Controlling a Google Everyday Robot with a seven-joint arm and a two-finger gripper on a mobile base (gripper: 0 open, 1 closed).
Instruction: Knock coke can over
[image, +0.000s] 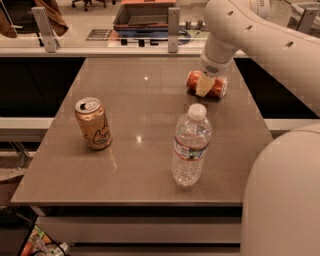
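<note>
The red-orange coke can (216, 86) lies on its side at the far right of the brown table (140, 165), long axis running left to right. My gripper (204, 87) hangs from the white arm right over the can's middle, and a pale fingertip (203, 87) covers part of the can's front. The arm comes in from the upper right.
A tan-gold can (93, 123) stands upright at the left of the table. A clear water bottle (190, 145) with a white cap stands upright near the front middle. My white base (285, 200) fills the lower right. A counter with a railing runs behind the table.
</note>
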